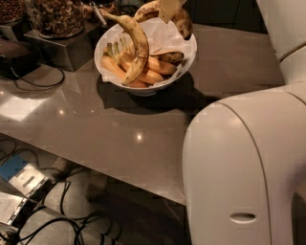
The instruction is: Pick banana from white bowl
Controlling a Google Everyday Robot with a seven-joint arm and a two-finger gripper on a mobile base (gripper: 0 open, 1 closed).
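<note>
In the camera view, your tool [170, 6] was up by the far edge of the table [95, 129], just over the back rim of the white bowl [185, 61]. It was closed tight on the banana [183, 22], which hung curved over the far side of the bowl. A long spotted banana [137, 48] lay across the smooth orange bananas [150, 72] inside.
</note>
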